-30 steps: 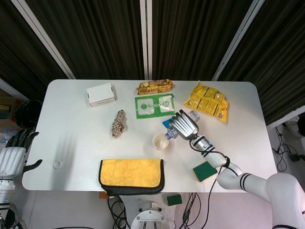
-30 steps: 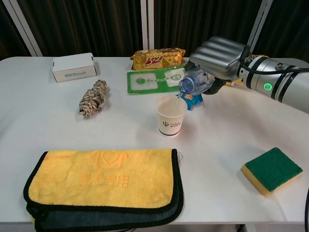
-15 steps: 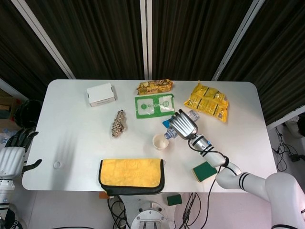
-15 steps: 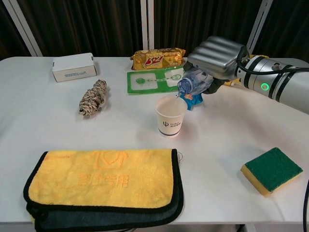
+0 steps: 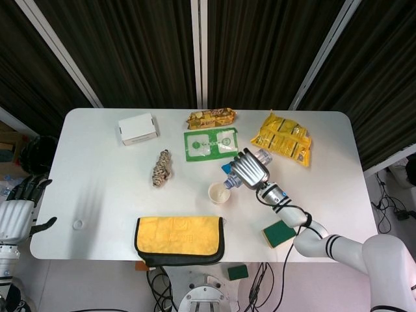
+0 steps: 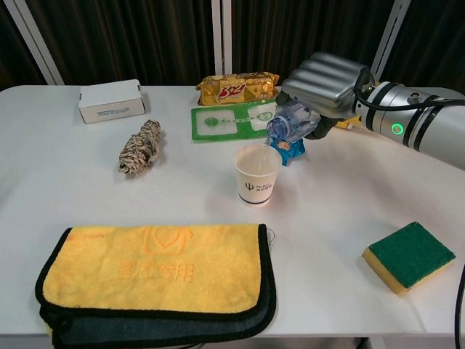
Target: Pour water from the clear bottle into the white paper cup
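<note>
- the right hand (image 6: 327, 76) grips the clear bottle (image 6: 290, 123), fingers wrapped over its body; the bottle lies tipped, long axis running from the hand down and leftward in the chest view, neck lowest.
- the bottle's mouth sits just above the far-right rim of the white paper cup (image 6: 256, 174), which stands upright on the tabletop (image 6: 87, 196), in the middle; a thin stream seems to fall into the cup.
- judged from this, the pour turns on keeping the mouth over the cup opening, not past its rim.
- the left hand (image 5: 18, 211) hangs off the tabletop's left edge, well apart from the cup, fingers spread and holding nothing; the right is plainly nearer.
</note>
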Available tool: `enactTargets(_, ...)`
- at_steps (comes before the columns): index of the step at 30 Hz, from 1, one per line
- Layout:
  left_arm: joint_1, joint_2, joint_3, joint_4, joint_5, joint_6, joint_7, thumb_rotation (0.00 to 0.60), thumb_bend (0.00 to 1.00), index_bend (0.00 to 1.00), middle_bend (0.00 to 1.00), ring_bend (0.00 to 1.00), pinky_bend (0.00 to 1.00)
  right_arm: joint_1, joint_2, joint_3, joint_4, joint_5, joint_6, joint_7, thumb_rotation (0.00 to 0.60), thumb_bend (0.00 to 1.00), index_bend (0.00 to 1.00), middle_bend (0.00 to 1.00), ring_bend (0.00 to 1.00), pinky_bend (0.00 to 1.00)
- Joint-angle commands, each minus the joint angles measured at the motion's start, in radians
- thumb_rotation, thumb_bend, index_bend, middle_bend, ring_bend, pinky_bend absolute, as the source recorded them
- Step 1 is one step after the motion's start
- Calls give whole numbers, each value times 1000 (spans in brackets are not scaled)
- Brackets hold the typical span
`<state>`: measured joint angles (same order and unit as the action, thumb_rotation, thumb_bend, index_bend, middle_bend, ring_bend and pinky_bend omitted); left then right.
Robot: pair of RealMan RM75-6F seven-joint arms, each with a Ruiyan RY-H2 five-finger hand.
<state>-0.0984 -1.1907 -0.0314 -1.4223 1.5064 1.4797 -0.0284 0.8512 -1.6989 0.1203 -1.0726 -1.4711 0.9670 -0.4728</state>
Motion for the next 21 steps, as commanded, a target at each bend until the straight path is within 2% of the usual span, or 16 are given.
enactTargets(1,0,0,0,1,1,0,0,600,98,171,116,57,184,1,1,0,-2,2,-1,-2,600,456,942,809,803,682)
enactTargets(21,-1,-1,-1,1,-1,-4,-1,600,98,170,116,57,183,4,6,9,-28,32,-21,0,600,456,942,806,803,682)
